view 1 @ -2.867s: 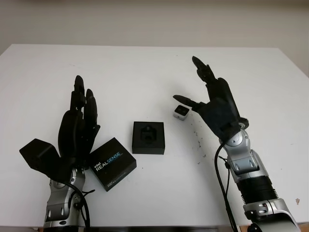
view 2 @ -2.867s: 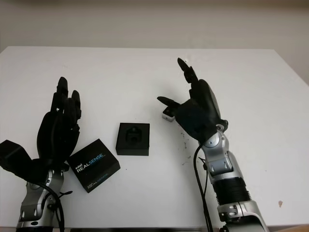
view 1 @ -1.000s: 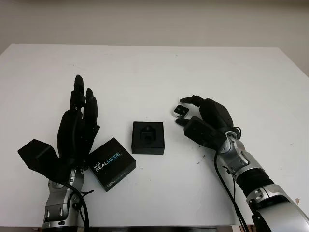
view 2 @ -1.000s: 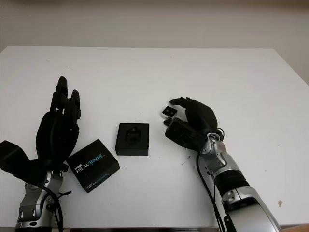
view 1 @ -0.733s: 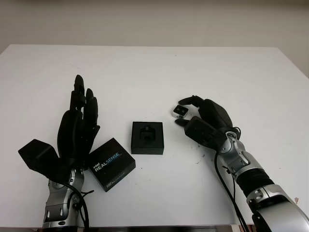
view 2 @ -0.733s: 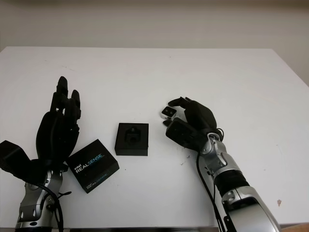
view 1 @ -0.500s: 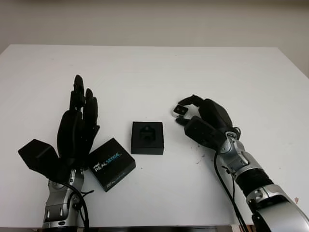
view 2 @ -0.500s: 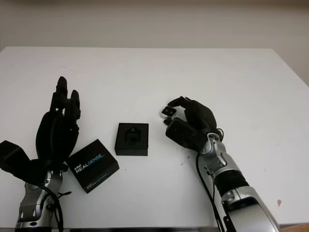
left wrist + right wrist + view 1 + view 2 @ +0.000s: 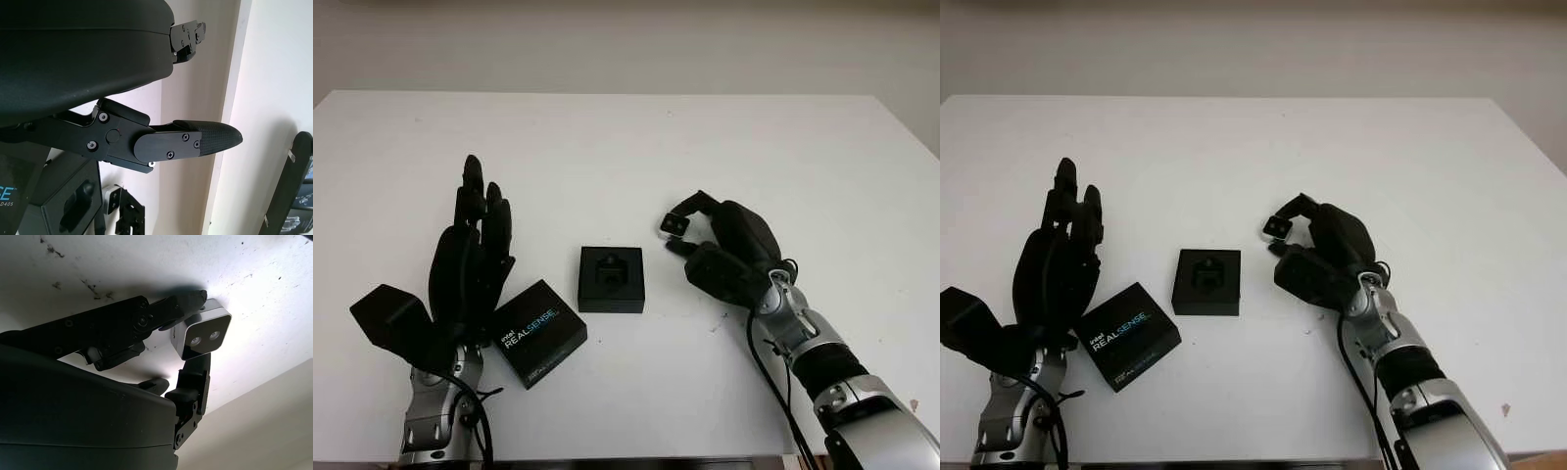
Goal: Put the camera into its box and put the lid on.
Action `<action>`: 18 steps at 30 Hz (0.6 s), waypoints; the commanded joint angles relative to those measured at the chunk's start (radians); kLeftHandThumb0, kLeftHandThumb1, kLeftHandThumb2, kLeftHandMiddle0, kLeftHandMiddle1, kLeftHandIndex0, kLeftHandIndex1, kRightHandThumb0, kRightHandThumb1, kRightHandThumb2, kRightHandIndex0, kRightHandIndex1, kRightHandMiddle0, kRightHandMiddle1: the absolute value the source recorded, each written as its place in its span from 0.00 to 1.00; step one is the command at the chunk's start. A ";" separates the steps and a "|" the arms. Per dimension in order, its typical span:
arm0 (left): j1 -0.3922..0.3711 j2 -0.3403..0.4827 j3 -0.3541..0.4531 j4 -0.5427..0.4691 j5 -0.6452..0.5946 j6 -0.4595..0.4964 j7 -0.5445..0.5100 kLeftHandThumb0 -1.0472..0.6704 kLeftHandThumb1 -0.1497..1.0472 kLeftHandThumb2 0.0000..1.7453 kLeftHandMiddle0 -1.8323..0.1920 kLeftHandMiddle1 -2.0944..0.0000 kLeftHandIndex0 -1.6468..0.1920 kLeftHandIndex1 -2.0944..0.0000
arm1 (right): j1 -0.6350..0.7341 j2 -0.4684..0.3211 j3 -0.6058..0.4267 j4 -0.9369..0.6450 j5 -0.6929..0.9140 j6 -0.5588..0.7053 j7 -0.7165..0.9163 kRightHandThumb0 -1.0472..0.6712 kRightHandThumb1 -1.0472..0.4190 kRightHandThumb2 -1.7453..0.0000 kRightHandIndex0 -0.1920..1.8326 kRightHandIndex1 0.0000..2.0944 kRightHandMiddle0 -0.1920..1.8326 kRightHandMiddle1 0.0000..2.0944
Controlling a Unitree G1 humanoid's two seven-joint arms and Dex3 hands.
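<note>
The camera (image 9: pixel 673 224), a small silver block, is what we see pinched in the right robot hand (image 9: pixel 720 250) just above the white counter (image 9: pixel 607 147), its two lenses facing the wrist. Left of it sits the open black box (image 9: pixel 611 279); nearer left lies the lid (image 9: pixel 537 332). Our left robot hand (image 9: pixel 468 264) stands open beside the lid.

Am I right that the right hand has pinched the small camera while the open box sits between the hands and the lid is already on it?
Not quite: the lid is not on the box; it lies on the table beside the open left hand, as the left eye view shows. The rest holds: the right hand has pinched the camera.
</note>
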 commanded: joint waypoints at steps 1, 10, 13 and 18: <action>0.004 0.001 0.002 -0.015 0.003 -0.002 0.004 0.21 1.00 0.24 1.00 1.00 1.00 1.00 | 0.011 0.009 -0.008 0.018 0.016 -0.032 -0.008 0.39 0.07 0.97 0.34 0.13 0.32 0.62; 0.008 0.004 -0.002 -0.022 0.003 0.007 0.006 0.21 1.00 0.24 1.00 1.00 1.00 1.00 | -0.008 0.033 -0.102 0.033 0.182 -0.081 0.106 0.38 0.05 0.97 0.28 0.12 0.28 0.72; 0.010 0.006 -0.002 -0.022 0.001 0.008 0.002 0.21 1.00 0.24 1.00 1.00 1.00 1.00 | -0.014 0.037 -0.140 -0.002 0.249 -0.077 0.169 0.36 0.05 0.97 0.26 0.11 0.26 0.73; 0.011 0.010 -0.004 -0.023 0.009 0.013 0.001 0.20 1.00 0.24 1.00 1.00 1.00 1.00 | -0.011 0.039 -0.171 -0.074 0.303 -0.082 0.234 0.35 0.04 0.97 0.26 0.10 0.27 0.74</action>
